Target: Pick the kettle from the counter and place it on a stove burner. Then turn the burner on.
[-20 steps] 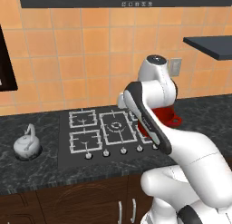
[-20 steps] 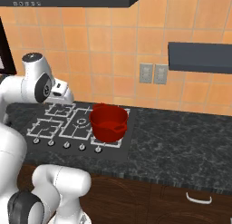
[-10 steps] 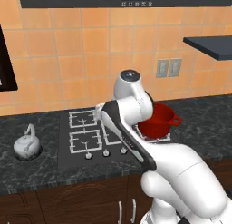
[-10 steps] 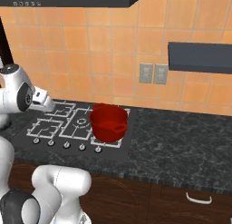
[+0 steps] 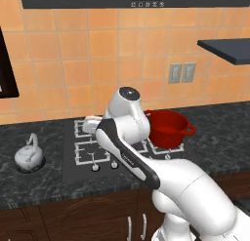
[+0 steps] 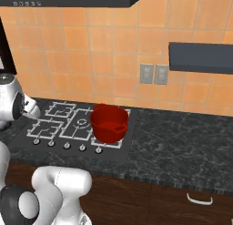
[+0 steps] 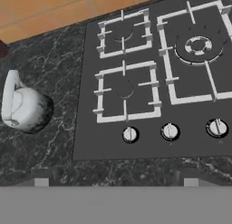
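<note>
Reaching is the step in hand: kettle [image 5: 29, 158] sits upright on the desk [image 5: 29, 184] just left of the stove, untouched, while the pincer [image 7: 116, 182], spread wide and empty, hangs above the knobs and must next swing left and descend over its handle.

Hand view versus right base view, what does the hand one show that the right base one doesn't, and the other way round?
Hand view alone: the kettle on the counter, left of the stove panel, apart from it.

Right base view alone: the red pot on a right-hand grate, the wall outlets and the dark shelf.

Both: the small square grates, the near stove burner with nothing on it, the larger ringed grate and the row of knobs.
</note>
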